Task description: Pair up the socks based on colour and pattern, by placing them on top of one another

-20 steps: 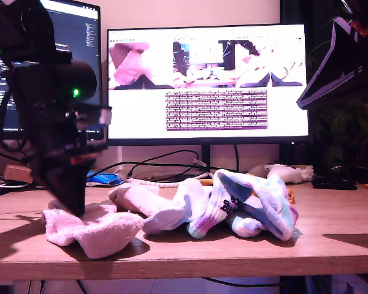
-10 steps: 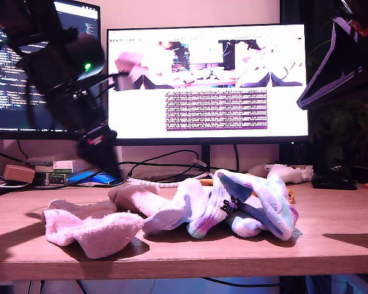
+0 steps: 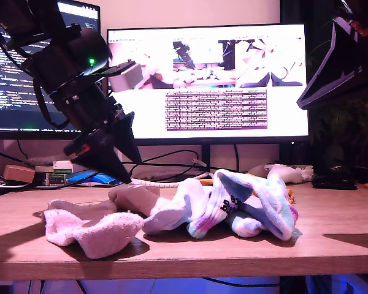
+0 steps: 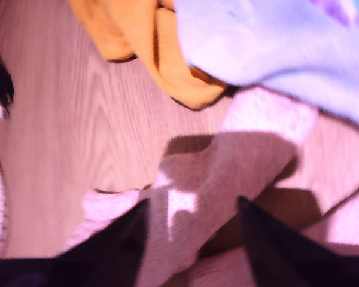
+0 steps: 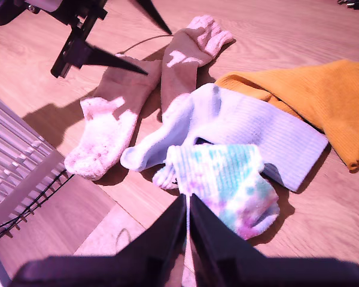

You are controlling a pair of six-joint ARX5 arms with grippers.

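Fluffy pale pink socks (image 3: 92, 226): lying on the wooden desk (image 3: 331, 239), at the exterior view's left; soft, light, floppy; pinch mid-body
My first gripper (image 4: 191, 218): jaws apart, empty, above a pink sock
My second gripper (image 5: 187, 209): fingers together, holding nothing

In the exterior view, two pink socks (image 3: 89, 226) lie on the table (image 3: 331, 239) at the left, the white sock (image 3: 175, 211) beside them, the tie-dye sock (image 3: 257, 205) rightmost; a monitor (image 3: 208, 82) stands behind
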